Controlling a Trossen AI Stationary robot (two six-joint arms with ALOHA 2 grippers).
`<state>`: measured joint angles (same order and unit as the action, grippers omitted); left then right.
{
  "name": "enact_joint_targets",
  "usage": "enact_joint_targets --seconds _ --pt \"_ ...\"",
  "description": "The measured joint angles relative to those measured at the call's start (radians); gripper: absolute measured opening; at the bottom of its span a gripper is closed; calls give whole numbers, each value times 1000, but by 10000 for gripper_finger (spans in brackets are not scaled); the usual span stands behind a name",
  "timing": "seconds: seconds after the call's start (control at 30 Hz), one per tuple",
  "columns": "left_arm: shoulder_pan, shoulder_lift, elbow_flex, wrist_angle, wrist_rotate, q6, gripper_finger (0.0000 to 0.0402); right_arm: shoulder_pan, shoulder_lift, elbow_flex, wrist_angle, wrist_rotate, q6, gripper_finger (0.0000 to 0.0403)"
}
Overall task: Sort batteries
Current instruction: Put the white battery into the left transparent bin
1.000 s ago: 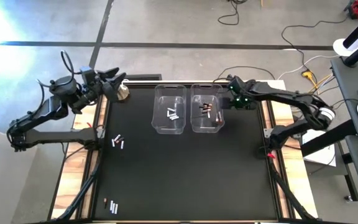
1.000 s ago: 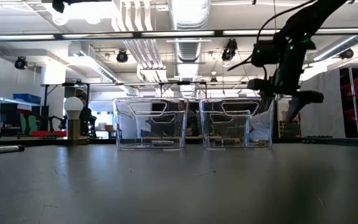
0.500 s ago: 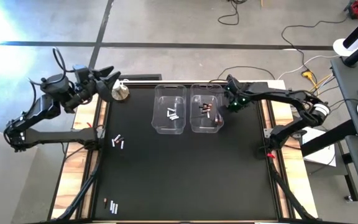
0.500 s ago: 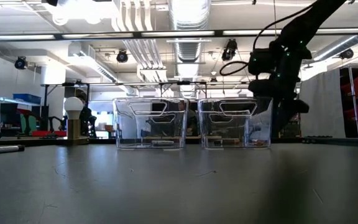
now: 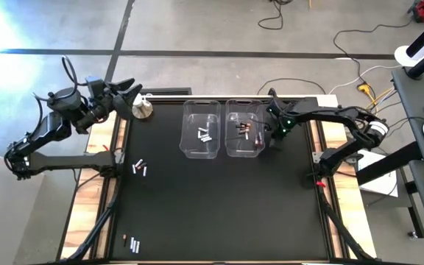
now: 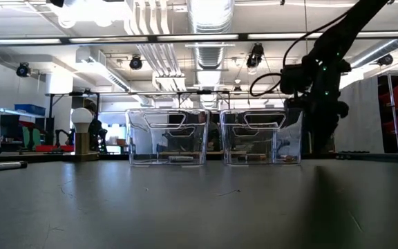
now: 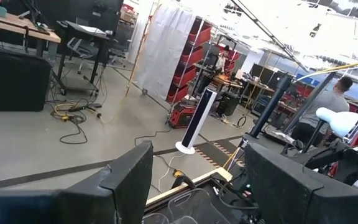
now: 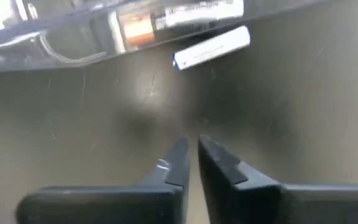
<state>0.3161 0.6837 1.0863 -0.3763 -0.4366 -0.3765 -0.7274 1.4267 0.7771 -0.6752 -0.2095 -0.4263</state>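
Observation:
Two clear plastic bins stand side by side at the far middle of the black table. The left bin point(image 5: 185, 129) holds silvery-white batteries point(image 5: 206, 135); the right bin point(image 5: 231, 149) holds dark, reddish-marked batteries point(image 5: 245, 132). My right gripper point(image 5: 269, 138) points down just right of the right bin, shut, nothing between its fingers point(image 8: 191, 142). A silvery-white battery point(image 8: 211, 48) lies on the table ahead of it, beside the bin's wall. My left gripper point(image 5: 135, 94) hangs open and level over the far left corner point(image 7: 194, 149).
Loose batteries lie on the table at the left point(image 5: 140, 167) and near the front left point(image 5: 131, 243). A tan knob with a white ball point(image 5: 144, 109) stands at the far left corner, close to my left gripper. The black mat between bins and near edge is bare.
My right gripper has sunk toward the table beside the right bin's right wall, rolled about its own axis, and shut with nothing between its fingers.

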Motion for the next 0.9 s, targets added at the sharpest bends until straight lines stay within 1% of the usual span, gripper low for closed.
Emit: enact_joint_targets --seconds 0.07,0.17,0.23,0.63,0.9 --pt "0 4 0 1 0 -8 231 -6 9 -8 46 -14 -8 14" --pt "0 12 0 0 0 -29 231 -13 10 -31 155 -95 14 10" --pt "0 17 0 0 1 -40 231 -13 7 -47 213 -124 34 9" --pt "0 30 0 -2 2 -81 231 -13 9 -119 378 -152 23 9" --pt "0 55 0 -2 2 -105 231 -13 15 -165 438 -127 25 9"
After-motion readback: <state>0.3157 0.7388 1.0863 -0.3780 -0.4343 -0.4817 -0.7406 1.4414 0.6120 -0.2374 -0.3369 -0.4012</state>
